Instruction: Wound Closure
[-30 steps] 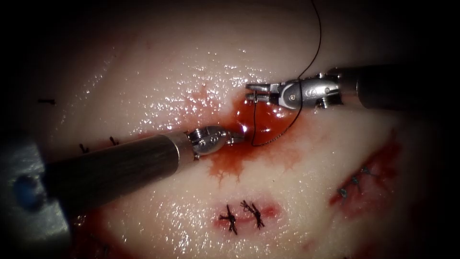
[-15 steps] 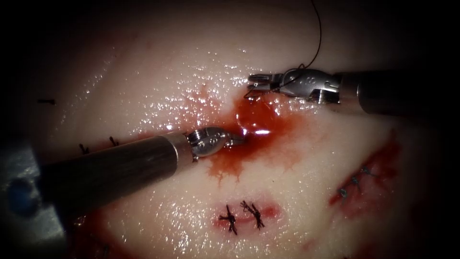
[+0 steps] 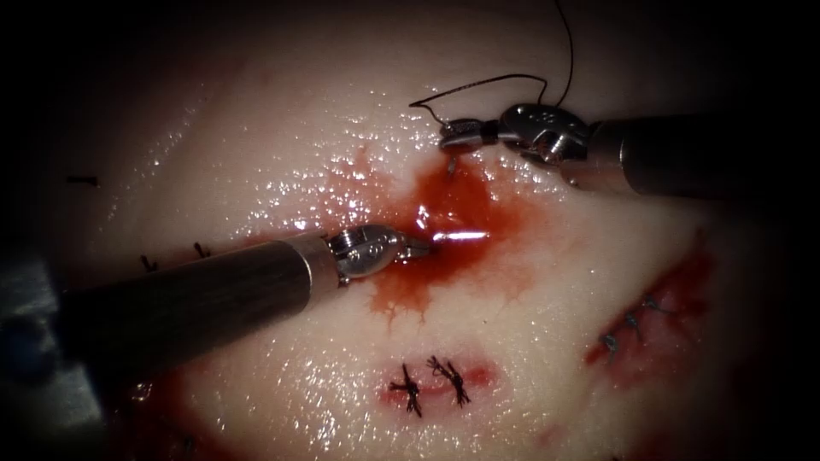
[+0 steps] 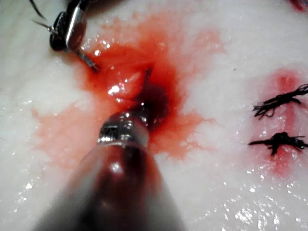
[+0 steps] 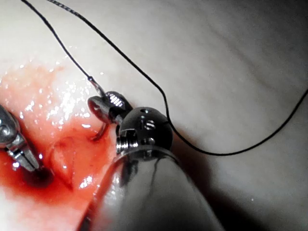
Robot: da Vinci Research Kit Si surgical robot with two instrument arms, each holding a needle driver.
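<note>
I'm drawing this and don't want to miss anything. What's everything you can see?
Tissue: one, pale pink, underneath everything.
Cut: one, dark red, middle.
Red fluid: one pool, around the cut.
Needle: one, dark, curved, gripped nearer its thread end, tip at the cut's upper edge; in tissue or not, unclear.
Thread: one, black, arching from needle.
Stitches: several, dark, below the cut.
Left pincer: silver, in the cut, load unclear.
Right pincer: silver, holding needle.

The tissue (image 3: 282, 154) is looking wet and glossy, glistening with highlights. The right tool (image 3: 453, 137) and left tool (image 3: 423, 248) are showing polished metal; the thread (image 3: 478, 84) is looking thin and matt.
</note>
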